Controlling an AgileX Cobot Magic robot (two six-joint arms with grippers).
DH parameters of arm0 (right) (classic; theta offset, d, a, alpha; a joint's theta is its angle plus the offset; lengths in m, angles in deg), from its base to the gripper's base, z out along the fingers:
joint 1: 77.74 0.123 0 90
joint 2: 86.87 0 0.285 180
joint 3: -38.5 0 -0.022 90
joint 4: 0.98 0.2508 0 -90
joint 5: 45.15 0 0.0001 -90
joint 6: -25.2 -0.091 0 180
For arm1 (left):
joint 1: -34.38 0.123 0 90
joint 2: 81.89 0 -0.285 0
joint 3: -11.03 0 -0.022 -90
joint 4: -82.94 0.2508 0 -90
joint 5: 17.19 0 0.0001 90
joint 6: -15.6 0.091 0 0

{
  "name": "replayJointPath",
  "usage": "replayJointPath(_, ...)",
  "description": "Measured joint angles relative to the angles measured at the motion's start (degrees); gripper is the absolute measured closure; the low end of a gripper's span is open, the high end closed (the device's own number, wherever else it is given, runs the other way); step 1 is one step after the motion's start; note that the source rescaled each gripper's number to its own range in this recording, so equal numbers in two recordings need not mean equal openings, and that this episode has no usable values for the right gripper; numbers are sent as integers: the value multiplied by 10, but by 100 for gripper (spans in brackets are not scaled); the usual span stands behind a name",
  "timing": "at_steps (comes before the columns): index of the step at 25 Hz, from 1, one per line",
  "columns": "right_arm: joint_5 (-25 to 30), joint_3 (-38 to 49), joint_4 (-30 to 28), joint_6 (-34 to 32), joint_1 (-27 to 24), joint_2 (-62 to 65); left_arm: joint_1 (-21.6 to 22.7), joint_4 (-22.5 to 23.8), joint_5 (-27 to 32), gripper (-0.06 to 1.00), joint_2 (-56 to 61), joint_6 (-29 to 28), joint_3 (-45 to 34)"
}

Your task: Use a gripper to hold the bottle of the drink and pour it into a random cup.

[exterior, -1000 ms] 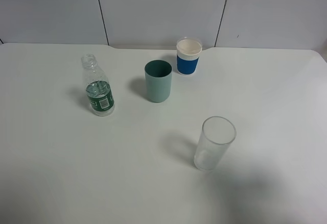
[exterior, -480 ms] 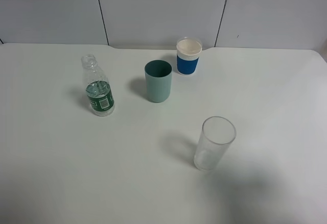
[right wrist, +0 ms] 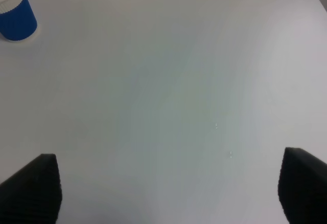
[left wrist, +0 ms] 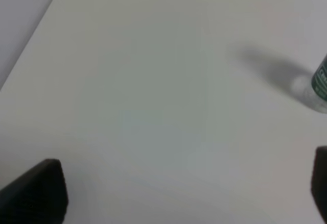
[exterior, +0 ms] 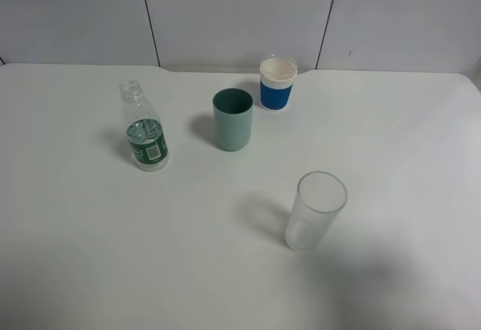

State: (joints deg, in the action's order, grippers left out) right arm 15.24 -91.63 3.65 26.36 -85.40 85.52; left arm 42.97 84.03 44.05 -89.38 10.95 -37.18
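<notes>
The bottle of the drink [exterior: 146, 138] stands upright and uncapped on the left of the white table [exterior: 90, 255], with a dark green label and clear liquid. The teal-green cup [exterior: 233, 122] stands upright to its right, apart from it. Neither gripper shows in the exterior high view. In the left wrist view my left gripper [left wrist: 176, 193] is open and empty over bare table, its dark fingertips [left wrist: 33, 193] far apart; the bottle's base [left wrist: 321, 83] shows at the frame's edge, well away. My right gripper [right wrist: 166, 188] is open and empty over bare table.
A white-and-blue cup [exterior: 277, 86] stands behind the teal cup near the back edge, and also shows in the right wrist view [right wrist: 15, 15]. A clear glass tumbler [exterior: 314, 211] stands at the front right. A panelled wall [exterior: 240, 14] runs along the back.
</notes>
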Motion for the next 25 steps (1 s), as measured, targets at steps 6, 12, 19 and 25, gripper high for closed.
replayJointPath(6,0,0,0,0,0,0,0,0,-4,3,0,1,0)
replayJointPath(12,0,0,0,0,0,0,0,0,-6,3,0,1,0)
replayJointPath(19,0,0,0,0,0,0,0,0,-7,4,0,2,0)
replayJointPath(25,0,0,0,0,0,0,0,0,-7,4,0,2,0)
